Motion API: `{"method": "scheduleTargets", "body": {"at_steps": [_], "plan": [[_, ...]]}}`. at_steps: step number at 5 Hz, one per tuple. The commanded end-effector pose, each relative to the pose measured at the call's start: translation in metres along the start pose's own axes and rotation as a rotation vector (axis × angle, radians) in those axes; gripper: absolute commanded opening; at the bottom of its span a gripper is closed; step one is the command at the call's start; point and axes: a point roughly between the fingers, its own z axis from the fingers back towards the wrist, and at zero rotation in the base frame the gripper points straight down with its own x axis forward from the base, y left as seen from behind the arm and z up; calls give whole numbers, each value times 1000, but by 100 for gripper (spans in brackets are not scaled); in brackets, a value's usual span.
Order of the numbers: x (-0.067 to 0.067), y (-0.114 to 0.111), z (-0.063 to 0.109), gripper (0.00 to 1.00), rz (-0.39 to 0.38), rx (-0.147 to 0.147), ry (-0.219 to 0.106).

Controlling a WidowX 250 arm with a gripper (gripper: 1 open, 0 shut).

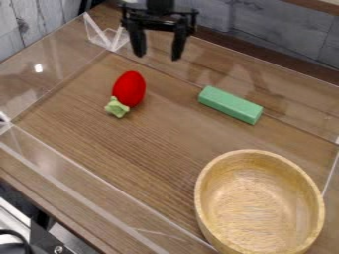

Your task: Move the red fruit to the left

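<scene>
Camera view, looking down on a wooden desk (159, 159): one red fruit (129, 86), one green block (231, 104), one wooden bowl (260, 203), one gripper (159, 45). The red fruit lies left of centre, its light green cap pointing toward the near-left. The green block lies flat to its right, apart from it. The wooden bowl sits at the near-right corner, empty. The gripper hangs at the far side, above and behind the red fruit, fingers spread wide and pointing down, holding nothing. Clear plastic walls (54, 164) border the desk on the left, near and far sides. Bare wood lies left of and in front of the red fruit up to the clear wall. Grey planks run behind the desk.
</scene>
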Motion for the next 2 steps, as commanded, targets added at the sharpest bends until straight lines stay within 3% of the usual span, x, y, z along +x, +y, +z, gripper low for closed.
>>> {"method": "scheduleTargets", "body": {"at_steps": [1,2], "plan": [[-12,-23,27,100,-34,-7,-61],[-31,-39,24,100,-206,-7,-35]]}}
